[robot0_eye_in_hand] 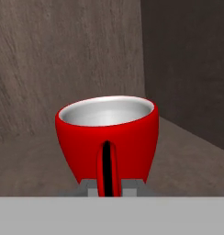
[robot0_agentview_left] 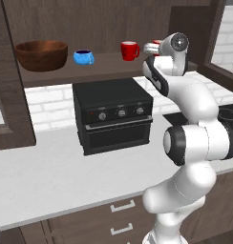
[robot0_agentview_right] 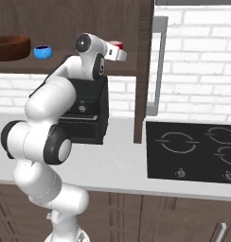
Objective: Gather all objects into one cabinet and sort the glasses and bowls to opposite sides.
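The two-finger gripper (robot0_eye_in_hand: 106, 187) pinches the upright handle of the glossy red mug (robot0_eye_in_hand: 108, 137) directly ahead.

— What sits on the counter (robot0_agentview_left: 47, 176)?
— A black toaster oven (robot0_agentview_left: 113, 114), three knobs across its front, against the white brick wall (robot0_agentview_right: 202, 61).
— And beside the oven?
— To its right, a black cooktop (robot0_agentview_right: 193, 151); drawers (robot0_agentview_left: 121, 217) below the counter.
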